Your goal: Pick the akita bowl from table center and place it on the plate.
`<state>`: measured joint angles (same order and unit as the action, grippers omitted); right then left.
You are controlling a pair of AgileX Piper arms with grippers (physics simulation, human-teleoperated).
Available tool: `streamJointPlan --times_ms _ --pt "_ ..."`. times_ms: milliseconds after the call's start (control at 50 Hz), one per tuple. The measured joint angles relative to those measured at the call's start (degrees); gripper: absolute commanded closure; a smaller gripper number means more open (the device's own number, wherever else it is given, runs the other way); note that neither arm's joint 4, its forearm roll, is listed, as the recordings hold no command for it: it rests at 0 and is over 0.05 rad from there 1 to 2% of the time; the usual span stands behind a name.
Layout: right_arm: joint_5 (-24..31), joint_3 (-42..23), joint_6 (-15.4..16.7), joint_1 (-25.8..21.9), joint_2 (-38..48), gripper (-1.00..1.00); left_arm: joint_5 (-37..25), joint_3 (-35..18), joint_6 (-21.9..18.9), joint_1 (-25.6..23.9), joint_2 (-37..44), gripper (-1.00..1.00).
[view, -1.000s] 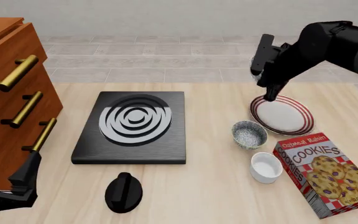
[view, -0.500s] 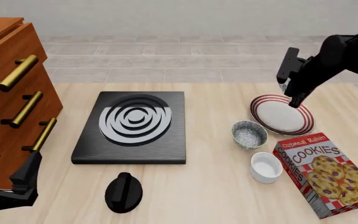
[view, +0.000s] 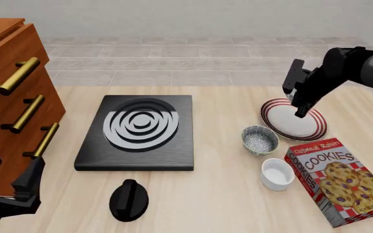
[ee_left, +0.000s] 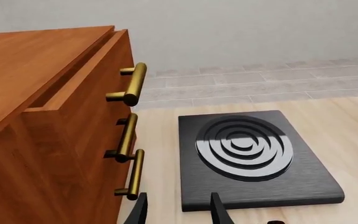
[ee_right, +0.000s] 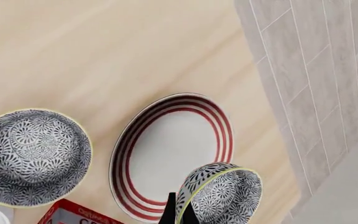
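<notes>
While the wooden counter (view: 225, 204) fills most of the scene, a brown drawer cabinet (view: 8, 92) with brass handles stands at its left edge. Beside it lies a black burner slab (view: 138, 132) with silver rings, and a cookie box (view: 339, 179) lies at the near right. The plate (view: 293, 120) sits flat at the right, behind the box.

Above the plate hangs the right tool (ee_right: 177, 215), its fingers pinched thin on the pale rim of the akita bowl (ee_right: 219, 193). That bowl is held clear of the plate and tipped onto its side, so its mouth faces sideways rather than up. From the front the arm hides it.

Its twin bowl (view: 259, 139) stands upright on the counter just beside the plate's near-left edge. A white ramekin (view: 277, 174) sits nearer, and a black knob (view: 128, 199) lies in front of the burner.

At the near left corner the left tool (view: 8, 182) hovers with its fingers spread, holding nothing.
</notes>
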<state>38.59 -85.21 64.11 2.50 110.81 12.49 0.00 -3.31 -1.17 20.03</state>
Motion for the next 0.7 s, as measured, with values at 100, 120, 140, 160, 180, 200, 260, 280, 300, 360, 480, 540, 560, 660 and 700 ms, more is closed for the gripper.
streamJointPlan --times_ms 100,120,140,160,180,200,260,280,300,360,480,540,560,660,700 --pt "-0.42 -0.44 -0.76 -0.38 1.30 1.00 0.33 0.00 -0.05 -0.05 0.38 -1.00" --pt "-0.56 -0.43 -0.87 -0.45 1.53 1.00 0.38 0.00 -0.07 -0.06 0.45 -1.00" --pt "-0.71 -0.37 -0.96 -0.51 1.75 1.00 0.43 0.00 -0.09 -0.07 0.51 -1.00" --pt "-0.87 -0.30 -1.02 -0.55 1.95 1.00 0.45 0.00 -0.10 -0.08 0.55 -1.00" --pt "-1.01 -0.22 -1.08 -0.59 2.14 1.00 0.47 0.00 -0.12 -0.08 0.57 -1.00" --pt "-1.18 -0.14 -1.11 -0.60 2.32 1.00 0.49 0.00 -0.13 -0.08 0.60 -1.00" --pt "-1.61 -0.03 -1.22 -0.60 2.88 1.00 0.63 0.00 -0.18 -0.08 0.77 -1.00" --pt "-1.77 0.03 -1.23 -0.58 3.04 1.00 0.69 0.00 -0.20 -0.09 0.84 -1.00" --pt "-1.95 0.12 -1.19 -0.55 3.18 1.00 0.75 0.00 -0.21 -0.09 0.91 -1.00" --pt "-2.49 0.43 -1.07 -0.40 3.56 1.00 0.97 0.00 -0.27 -0.18 1.18 -1.00" --pt "-3.39 1.27 -1.00 -0.22 4.05 1.00 1.26 0.00 -0.41 -0.34 1.55 -1.00" --pt "-3.84 1.72 -1.01 -0.17 4.28 1.00 1.30 0.00 -0.45 -0.38 1.61 -1.00" --pt "-3.98 1.86 -1.01 -0.15 4.35 1.00 1.30 0.00 -0.46 -0.38 1.62 -1.00" --pt "-4.53 2.40 -1.09 -0.15 4.72 1.00 1.43 0.00 -0.53 -0.42 1.78 -1.00" --pt "-4.70 2.59 -1.14 -0.19 4.84 1.00 1.40 0.00 -0.56 -0.43 1.77 -1.00"
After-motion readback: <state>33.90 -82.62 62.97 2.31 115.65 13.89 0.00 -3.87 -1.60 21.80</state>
